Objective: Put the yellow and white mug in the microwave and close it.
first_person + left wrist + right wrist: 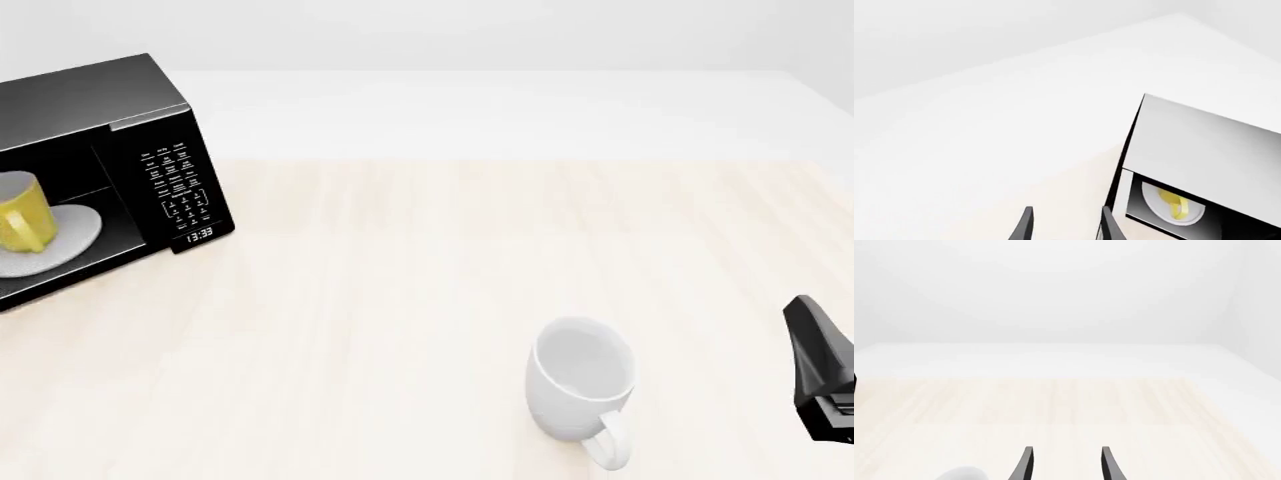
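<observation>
I see the yellow and white mug (23, 218) inside the microwave (114, 120), well apart from my left gripper (1064, 225), fingers spread, empty.

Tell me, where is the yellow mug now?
In the front view the yellow mug stands at the far left, inside the open microwave, on its white plate, left of the keypad.

Black tapered tool (1064, 465) fingers, seemingly matte
</observation>
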Robot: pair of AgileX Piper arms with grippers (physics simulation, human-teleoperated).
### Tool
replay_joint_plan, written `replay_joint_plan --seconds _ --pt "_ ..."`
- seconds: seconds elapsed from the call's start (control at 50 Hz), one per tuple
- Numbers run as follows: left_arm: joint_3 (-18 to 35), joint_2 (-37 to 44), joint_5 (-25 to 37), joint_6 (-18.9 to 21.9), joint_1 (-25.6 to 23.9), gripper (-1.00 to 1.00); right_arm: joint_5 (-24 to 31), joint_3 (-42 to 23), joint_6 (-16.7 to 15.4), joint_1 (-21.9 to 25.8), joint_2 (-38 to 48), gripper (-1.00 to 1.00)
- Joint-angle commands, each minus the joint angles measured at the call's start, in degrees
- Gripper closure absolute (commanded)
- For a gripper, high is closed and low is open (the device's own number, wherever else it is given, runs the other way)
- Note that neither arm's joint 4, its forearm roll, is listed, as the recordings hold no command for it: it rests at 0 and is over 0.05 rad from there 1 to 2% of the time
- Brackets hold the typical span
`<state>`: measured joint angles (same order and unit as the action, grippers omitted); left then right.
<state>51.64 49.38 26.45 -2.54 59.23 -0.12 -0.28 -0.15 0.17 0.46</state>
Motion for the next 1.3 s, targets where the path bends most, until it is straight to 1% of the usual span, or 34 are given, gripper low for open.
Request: replay_joint_plan --seconds 0.02,0.08,0.14,0.16,0.34,0.48,0.52,0.54,0.56,0.62,0.84,1.04,1.24,1.26,1.28,1.3 --pt "-0.08 2.57 -1.09 -0.75 4.58 -1.0 0.01 0.03 0.02 -0.02 -0.06 -1.0" --pt "-0.26 3.53 -1.17 -0.36 4.9 -1.0 0.01 0.03 0.02 -0.02 -0.06 -1.0" --pt "-0.74 4.93 -1.71 1.06 6.76 -1.0 0.01 0.03 0.02 -0.02 -0.06 -1.0" --pt "-1.04 4.86 -2.15 0.82 6.63 -1.0 0.01 0.03 0.02 -0.02 -0.06 -1.0" --pt "-2.44 7.49 -3.97 3.59 11.07 -1.0 0.01 0.03 0.02 -0.02 -0.06 -1.0" --pt "-4.33 9.94 -6.7 5.18 13.17 -1.0 0.01 0.03 0.02 -0.02 -0.06 -1.0" --pt "-5.24 10.35 -8.6 5.77 14.58 -1.0 0.01 0.03 0.02 -0.02 -0.06 -1.0" --pt "-5.72 11.48 -9.12 6.91 15.78 -1.0 0.01 0.03 0.02 -0.02 -0.06 -1.0" --pt "-5.94 12.16 -9.34 6.56 15.5 -1.0 0.01 0.03 0.02 -0.02 -0.06 -1.0" --pt "-6.92 12.94 -10.62 7.32 16.11 -1.0 0.01 0.03 0.02 -0.02 -0.06 -1.0" --pt "-9.5 17.58 -12.93 9.07 16.04 -1.0 0.01 0.03 0.02 -0.02 -0.06 -1.0" --pt "-10.72 20.82 -14.55 9.54 14.44 -1.0 0.01 0.03 0.02 -0.02 -0.06 -1.0" --pt "-11.65 24.38 -16.34 9.24 10.96 -1.0 0.01 0.03 0.02 -0.02 -0.06 -1.0" --pt "-12.07 24.71 -16.98 9.43 10.25 -1.0 0.01 0.03 0.02 -0.02 -0.06 -1.0" --pt "-12.16 24.98 -17.32 9.32 8.42 -1.0 0.01 0.03 0.02 -0.02 -0.06 -1.0" --pt "-12.32 25.09 -17.56 9.44 8.22 -1.0 0.01 0.03 0.02 -0.02 -0.06 -1.0"
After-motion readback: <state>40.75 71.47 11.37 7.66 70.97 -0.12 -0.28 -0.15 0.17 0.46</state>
